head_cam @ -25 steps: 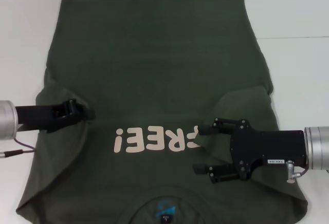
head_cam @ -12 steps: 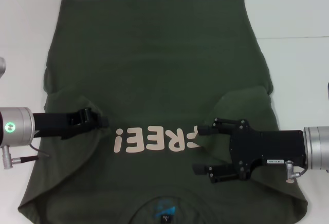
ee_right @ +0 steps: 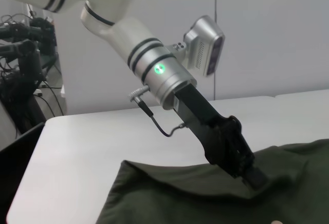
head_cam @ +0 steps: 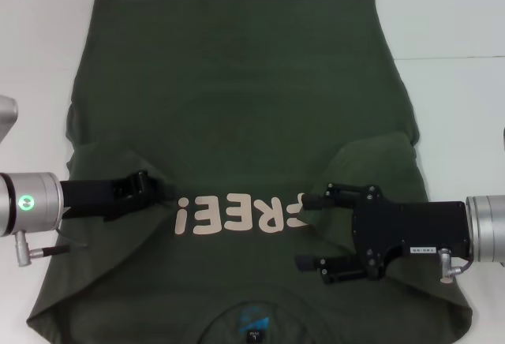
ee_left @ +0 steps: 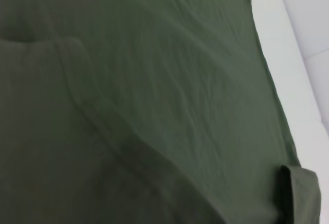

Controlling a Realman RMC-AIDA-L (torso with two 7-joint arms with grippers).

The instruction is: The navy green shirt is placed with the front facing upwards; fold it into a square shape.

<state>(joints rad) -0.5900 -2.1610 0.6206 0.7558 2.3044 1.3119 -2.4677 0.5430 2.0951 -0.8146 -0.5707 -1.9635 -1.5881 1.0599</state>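
While the navy green shirt (head_cam: pixel 237 123) lies spread face-up across the white table (head_cam: pixel 458 13), filling most of the frame with its lettering low at centre, the left gripper (head_cam: pixel 150 188) presses into the fabric at lower left, its fingers closed together. At lower right, the right gripper (head_cam: pixel 312 229) hovers, fingers spread wide.

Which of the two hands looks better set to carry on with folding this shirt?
Probably the left. The left hand is pressed into the folded-in sleeve of the navy green shirt, as if gripping it. The right hand sits open above the lettering, holding nothing.
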